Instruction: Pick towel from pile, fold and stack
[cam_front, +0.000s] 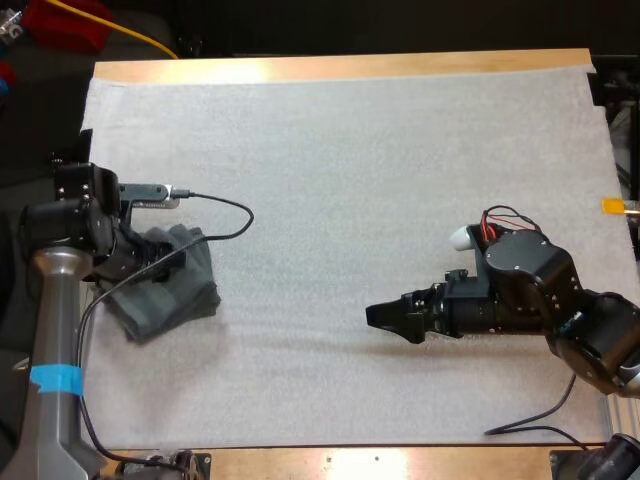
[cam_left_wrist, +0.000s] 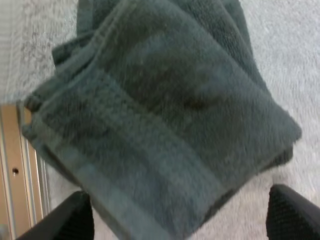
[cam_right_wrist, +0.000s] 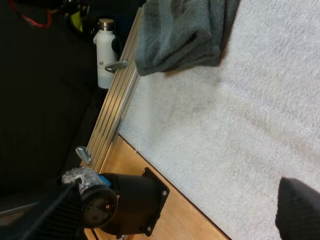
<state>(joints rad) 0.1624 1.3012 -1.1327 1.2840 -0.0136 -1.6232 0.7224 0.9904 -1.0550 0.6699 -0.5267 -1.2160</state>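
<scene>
Left claw (cam_front: 165, 265): hangs right over the folded dark grey-green towel (cam_front: 172, 298). In the left wrist view we see its two black fingers (cam_left_wrist: 72, 220) spread wide. One stands past each side of the towel's near corner, and neither presses on the cloth. Whether the tips brush the pile we cannot tell.

Towel: lies flat on the white mat (cam_front: 350, 180) directly below this claw, doubled over in several layers. A ribbed band runs along the edge closest to the fingers. The wooden table (cam_front: 340, 68) edge is just beside the towel on the claw's outer side.

Right claw (cam_front: 375, 316): high over bare mat, tips pointing toward the left claw. In the right wrist view its fingers (cam_right_wrist: 300, 205) stand well apart with nothing between them. The towel sits well apart from this claw, far ahead of its tips at the mat's edge. Past that edge, beyond the table rail, we note a white bottle (cam_right_wrist: 105, 52).
</scene>
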